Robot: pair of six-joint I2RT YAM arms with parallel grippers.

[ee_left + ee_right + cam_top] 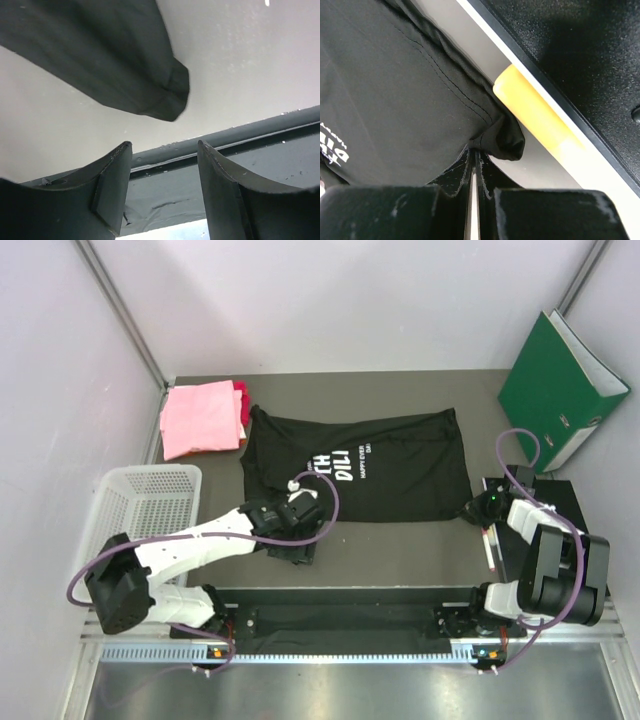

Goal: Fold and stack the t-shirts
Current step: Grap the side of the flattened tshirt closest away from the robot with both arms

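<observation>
T-shirt [390, 465], black, spread flat on counter [400, 550], lettering up. Pinched at near right corner by right claw [474, 155], clamped together on the cloth. Left claw [165, 150] apart, hovering beside near left sleeve [150, 85], gripping nothing. Light pink t-shirt [200, 418] stacked over darker pink-red t-shirt [241, 405] at far left corner. Looked like start of a fold; called next for left grip, then both near corners carried over together.

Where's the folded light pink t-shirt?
In the top view the light pink t-shirt lies back left, over a darker pink-red shirt, left of the black t-shirt.
</observation>
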